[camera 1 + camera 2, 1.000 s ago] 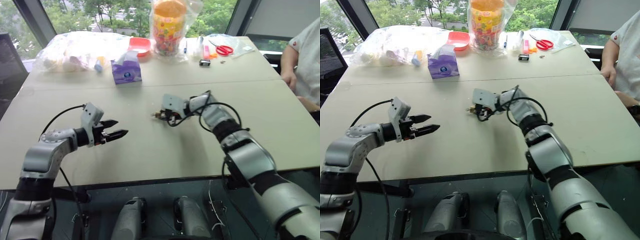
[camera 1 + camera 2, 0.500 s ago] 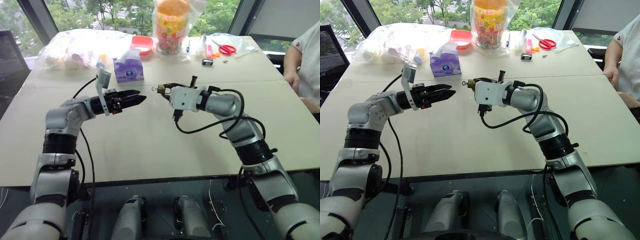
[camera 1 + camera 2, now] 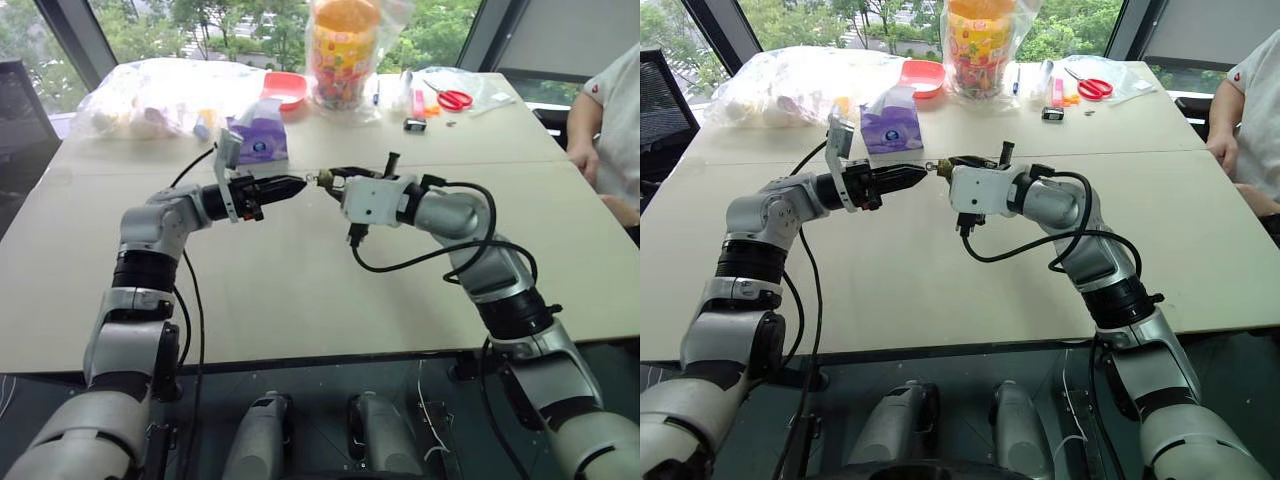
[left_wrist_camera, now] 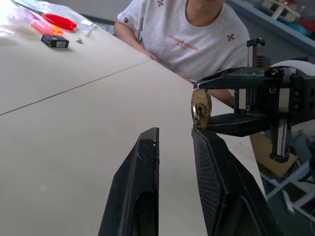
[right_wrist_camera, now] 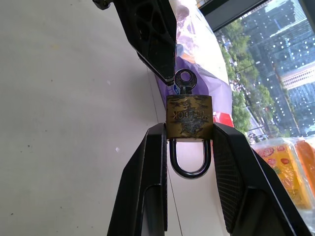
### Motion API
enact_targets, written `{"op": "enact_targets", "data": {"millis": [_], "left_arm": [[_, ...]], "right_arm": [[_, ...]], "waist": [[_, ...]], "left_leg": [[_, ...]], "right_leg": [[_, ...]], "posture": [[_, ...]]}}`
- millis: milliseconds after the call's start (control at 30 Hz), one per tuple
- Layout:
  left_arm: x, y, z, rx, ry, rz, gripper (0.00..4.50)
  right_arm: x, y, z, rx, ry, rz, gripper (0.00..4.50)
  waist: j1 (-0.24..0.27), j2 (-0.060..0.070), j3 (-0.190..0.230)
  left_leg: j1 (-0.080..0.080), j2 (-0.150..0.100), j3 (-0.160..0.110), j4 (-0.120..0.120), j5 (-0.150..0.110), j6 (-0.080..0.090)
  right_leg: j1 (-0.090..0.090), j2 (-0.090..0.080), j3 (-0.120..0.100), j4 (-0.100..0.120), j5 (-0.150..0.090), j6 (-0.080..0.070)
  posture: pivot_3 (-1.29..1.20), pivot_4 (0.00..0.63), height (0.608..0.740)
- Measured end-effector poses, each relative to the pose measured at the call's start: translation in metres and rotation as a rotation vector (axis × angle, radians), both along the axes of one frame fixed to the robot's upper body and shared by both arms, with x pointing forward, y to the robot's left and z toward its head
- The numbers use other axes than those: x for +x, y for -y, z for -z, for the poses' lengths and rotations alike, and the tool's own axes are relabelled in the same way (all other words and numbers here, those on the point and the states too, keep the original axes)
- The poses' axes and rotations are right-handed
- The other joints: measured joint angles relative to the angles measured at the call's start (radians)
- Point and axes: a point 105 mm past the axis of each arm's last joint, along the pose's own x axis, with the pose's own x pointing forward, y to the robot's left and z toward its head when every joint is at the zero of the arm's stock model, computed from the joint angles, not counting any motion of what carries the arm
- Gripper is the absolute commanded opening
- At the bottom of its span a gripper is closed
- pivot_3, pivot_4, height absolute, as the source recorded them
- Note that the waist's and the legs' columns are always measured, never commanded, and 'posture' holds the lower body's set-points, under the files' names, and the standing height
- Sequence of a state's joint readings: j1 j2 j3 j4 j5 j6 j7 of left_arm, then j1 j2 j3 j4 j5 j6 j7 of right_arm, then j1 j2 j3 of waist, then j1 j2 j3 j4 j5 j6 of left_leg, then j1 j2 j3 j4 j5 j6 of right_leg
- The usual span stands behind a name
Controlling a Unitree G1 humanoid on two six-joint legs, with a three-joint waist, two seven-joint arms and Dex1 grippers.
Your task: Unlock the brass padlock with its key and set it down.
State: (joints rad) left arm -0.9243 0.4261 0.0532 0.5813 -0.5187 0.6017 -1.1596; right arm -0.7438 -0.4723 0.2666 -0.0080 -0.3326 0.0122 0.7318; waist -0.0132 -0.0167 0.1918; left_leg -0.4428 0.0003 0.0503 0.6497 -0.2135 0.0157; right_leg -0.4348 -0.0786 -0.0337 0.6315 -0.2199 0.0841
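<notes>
1. Brass padlock (image 5: 189, 117) sat clamped between the two black fingers of the right tool (image 5: 189, 147), held up above the counter (image 3: 300, 290), its shackle pointing back between the fingers.
2. From the padlock's body the key (image 5: 184, 81) stuck out, its round bow facing away from the right tool.
3. Facing it, the left tool (image 4: 174, 147) had its fingers narrowed to a small gap with nothing between them; one fingertip sat just beside the padlock and key, contact not discernible.
4. Both tools met tip to tip near the middle of the counter, above its seam.
5. Along the counter's far edge were a purple tissue box (image 3: 258, 145), a red bowl (image 3: 283, 88), a bagged orange container (image 3: 343, 50) and red-handled scissors (image 3: 452, 98).
6. At the right edge a person (image 3: 610, 110) sat beside the counter.
</notes>
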Motion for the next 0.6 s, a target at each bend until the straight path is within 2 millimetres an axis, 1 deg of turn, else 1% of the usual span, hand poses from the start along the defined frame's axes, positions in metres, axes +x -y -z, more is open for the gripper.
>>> {"op": "enact_targets", "data": {"millis": [233, 600], "left_arm": [[-0.0019, 0.0043, 0.0027, -0.007, -0.008, 0.028, 1.04], [-0.003, 0.0044, 0.0017, -0.01, -0.004, 0.038, 1.04]], "right_arm": [[-0.0016, -0.0006, 0.002, -0.002, -0.006, -0.002, 0.69], [-0.0025, -0.0022, 0.0085, -0.019, -0.022, -0.006, 0.69]], "waist": [[0.001, 0.0, 0.0], [0.001, 0.0, 0.0]], "left_leg": [[0.0, 0.0, 0.0, 0.0, 0.0, 0.0], [0.0, 0.0, 0.0, 0.0, 0.0, 0.0]], "right_leg": [[0.0, 0.0, 0.0, 0.0, 0.0, 0.0], [0.0, 0.0, 0.0, 0.0, 0.0, 0.0]], "posture": [[0.0, 0.15, 0.74], [0.0, 0.15, 0.74]]}}
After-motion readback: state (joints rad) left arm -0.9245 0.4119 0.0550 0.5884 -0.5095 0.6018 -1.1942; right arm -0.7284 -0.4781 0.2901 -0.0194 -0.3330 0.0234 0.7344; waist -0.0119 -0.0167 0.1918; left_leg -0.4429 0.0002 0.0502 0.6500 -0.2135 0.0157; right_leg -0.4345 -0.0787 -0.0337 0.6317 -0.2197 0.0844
